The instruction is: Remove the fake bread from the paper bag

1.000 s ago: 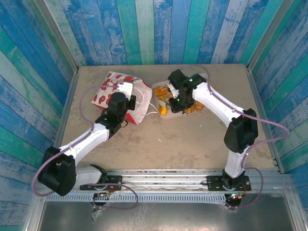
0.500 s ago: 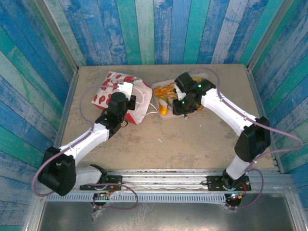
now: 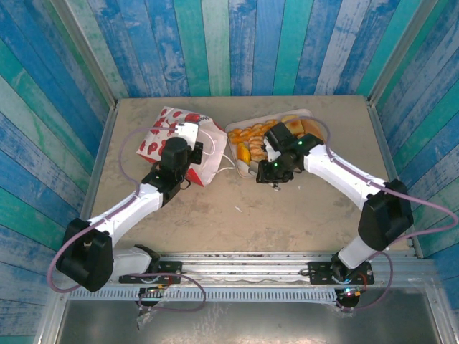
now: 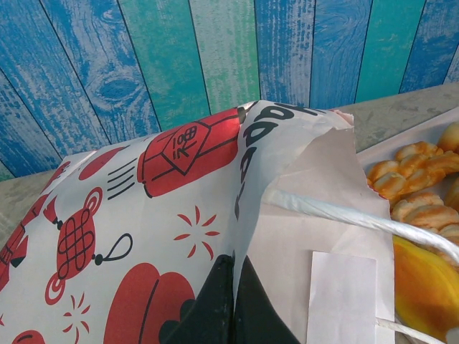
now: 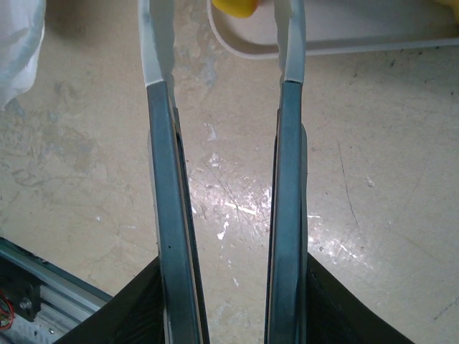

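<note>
Though on its side, paper bag (image 3: 161, 129) beside tray (image 5: 358, 27) of fake bread (image 3: 252, 134).

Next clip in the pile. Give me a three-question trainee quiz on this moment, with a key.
1. True or false: the left pincer is shut on the edge of the paper bag.
2. What is the right pincer gripping? A) a bread roll B) metal tongs C) the bag's cord handle
3. Fill in: the fake bread in sight lies in the white ____ beside the bag.

Key: 1 true; 2 B; 3 tray.
</note>
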Motion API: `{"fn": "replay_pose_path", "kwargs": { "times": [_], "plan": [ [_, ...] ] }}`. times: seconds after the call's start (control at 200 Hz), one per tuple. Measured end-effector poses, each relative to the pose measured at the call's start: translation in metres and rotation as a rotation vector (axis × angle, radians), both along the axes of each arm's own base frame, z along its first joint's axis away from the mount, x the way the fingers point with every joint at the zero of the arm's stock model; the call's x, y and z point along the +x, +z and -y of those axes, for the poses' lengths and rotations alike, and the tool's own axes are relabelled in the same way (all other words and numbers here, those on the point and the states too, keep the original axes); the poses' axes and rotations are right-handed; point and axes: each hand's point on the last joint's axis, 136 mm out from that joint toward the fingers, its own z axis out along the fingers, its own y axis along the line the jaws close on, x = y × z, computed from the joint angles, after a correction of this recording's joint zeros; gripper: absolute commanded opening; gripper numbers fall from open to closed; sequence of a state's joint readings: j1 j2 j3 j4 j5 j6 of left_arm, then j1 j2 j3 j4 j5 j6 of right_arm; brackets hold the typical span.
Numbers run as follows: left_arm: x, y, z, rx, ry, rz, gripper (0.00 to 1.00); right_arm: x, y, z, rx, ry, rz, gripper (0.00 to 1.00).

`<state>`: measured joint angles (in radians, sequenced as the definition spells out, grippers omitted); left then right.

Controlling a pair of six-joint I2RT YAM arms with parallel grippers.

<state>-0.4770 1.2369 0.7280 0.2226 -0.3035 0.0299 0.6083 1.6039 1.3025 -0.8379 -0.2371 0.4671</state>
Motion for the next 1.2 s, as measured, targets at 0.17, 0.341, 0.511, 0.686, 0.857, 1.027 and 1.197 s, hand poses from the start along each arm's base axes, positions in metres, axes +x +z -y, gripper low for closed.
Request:
{"fn": "replay_pose_path", "kwargs": {
  "times": [0.17,0.341,0.511,0.686,0.857,1.027,1.197],
  "plan": [
    [0.000,0.000,0.000,-0.001,-0.003,0.000,0.00,0.006,-0.007,0.000,-0.014,-0.016,0.002,0.45],
    [0.000,0.000,0.000,0.000,-0.003,0.000,0.00,0.010,-0.019,0.001,-0.044,-0.027,-0.010,0.43],
    [0.000,0.000,0.000,0.000,-0.003,-0.001,0.00,0.013,-0.021,0.003,-0.059,-0.037,-0.002,0.41],
    [0.000,0.000,0.000,0.000,-0.003,0.000,0.00,0.016,-0.021,0.002,-0.060,-0.038,0.016,0.28],
    [0.000,0.000,0.000,0.000,-0.001,0.000,0.00,0.017,-0.016,0.000,-0.110,-0.012,0.063,0.18],
    [0.000,0.001,-0.003,-0.009,0.017,0.002,0.00,0.018,0.002,-0.002,-0.223,0.011,0.165,0.17],
    [0.000,0.005,-0.007,-0.040,0.050,0.009,0.00,0.016,0.016,0.001,-0.328,0.022,0.243,0.20]
  ]
}}
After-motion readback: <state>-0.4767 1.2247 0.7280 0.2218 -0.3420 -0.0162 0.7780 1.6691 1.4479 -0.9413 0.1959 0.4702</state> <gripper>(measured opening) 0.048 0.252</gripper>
